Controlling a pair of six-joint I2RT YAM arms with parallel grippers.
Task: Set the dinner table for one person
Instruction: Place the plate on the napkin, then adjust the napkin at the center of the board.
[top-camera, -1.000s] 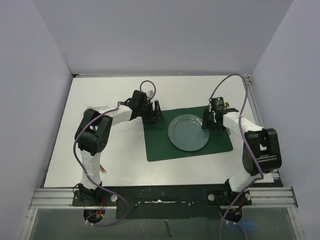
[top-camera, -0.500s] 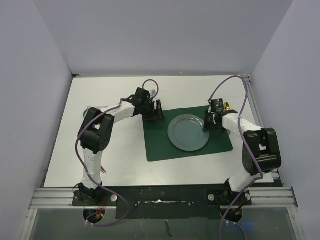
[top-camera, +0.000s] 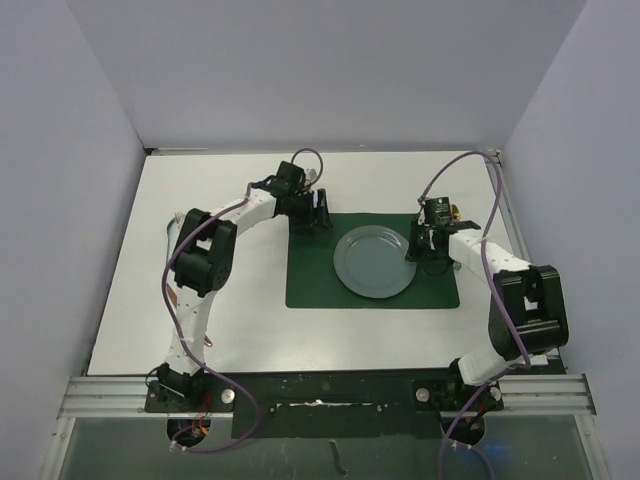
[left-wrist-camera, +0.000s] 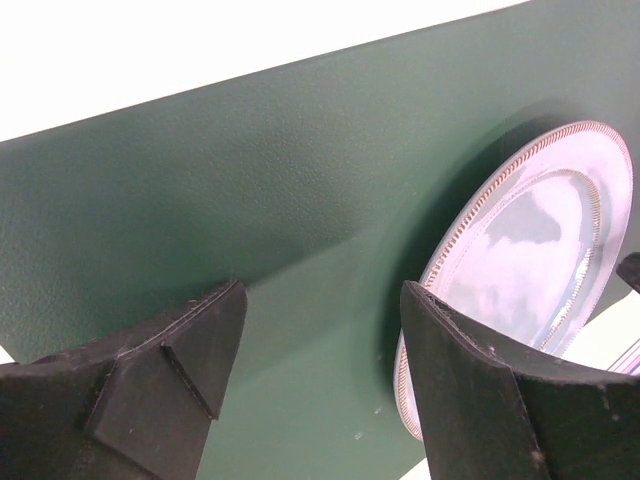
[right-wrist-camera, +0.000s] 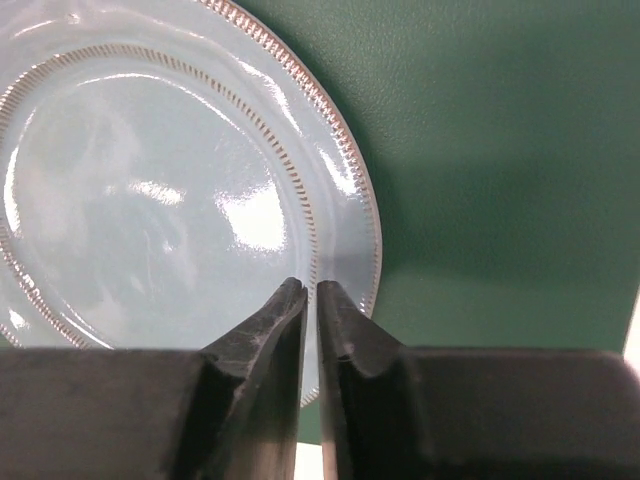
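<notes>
Nearest edge: a metal rail (top-camera: 330, 392) with both arm bases bolted to it, one left, one right. Behind it is the bench (top-camera: 240, 330), a big matte white rectangle that carries everything here and runs back to the far wall. The left arm (top-camera: 200, 265) rises from its base, bends at the elbow and reaches away and to the right. The right arm (top-camera: 525, 305) mirrors it, reaching away and to the left. A purple cable (top-camera: 455, 170) loops off each. Mid-bench, slightly right of centre, a dark green placemat (top-camera: 310, 285) lies square to the bench edges. On it, about the middle of the mat, a round pale grey-blue plate (top-camera: 373, 262) with a beaded rim lies flat. The right jaws are at the plate's right-hand rim, closed down to a hairline slit, with nothing visible between them. In the wrist view their tips sit over the rim and the inner beaded ring, and I cannot tell whether they touch the plate. A little farther back, the left jaws are over the mat's far left corner, spread wide and holding nothing. Bare green mat shows between them, and the plate is off to their right, apart from them. Whether their tips rest on the mat I cannot tell. Beyond that is a strip of bare white bench, then pale grey walls (top-camera: 330, 70).
</notes>
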